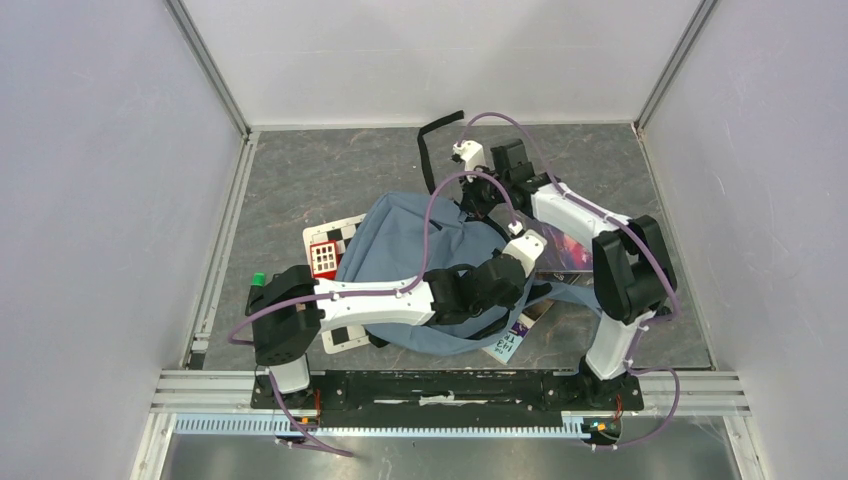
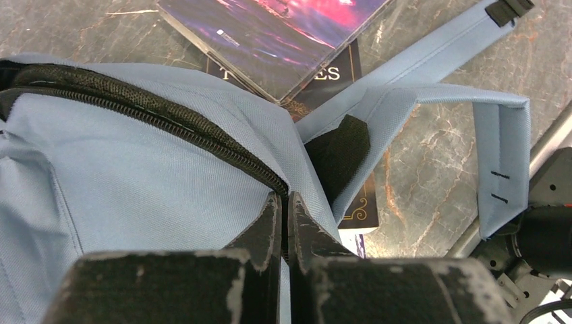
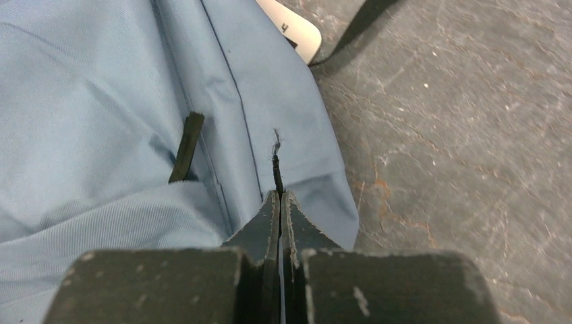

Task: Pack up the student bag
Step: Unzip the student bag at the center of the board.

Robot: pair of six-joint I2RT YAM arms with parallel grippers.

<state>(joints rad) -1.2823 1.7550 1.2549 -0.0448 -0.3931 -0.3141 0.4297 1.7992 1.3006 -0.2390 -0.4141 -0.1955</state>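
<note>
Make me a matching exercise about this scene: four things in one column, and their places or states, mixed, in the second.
1. left tool
2. right tool
3. purple book
4. checkered card

a. partly under the student bag
b. shut at the end of the black zip
c. lying on a darker book
d. shut on a thin black cord

Pairs: 1-b, 2-d, 3-c, 4-a

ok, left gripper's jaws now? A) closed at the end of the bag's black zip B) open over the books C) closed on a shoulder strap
A: the left gripper is shut right where the black zip of the student bag ends, clear of the shoulder strap.
</note>
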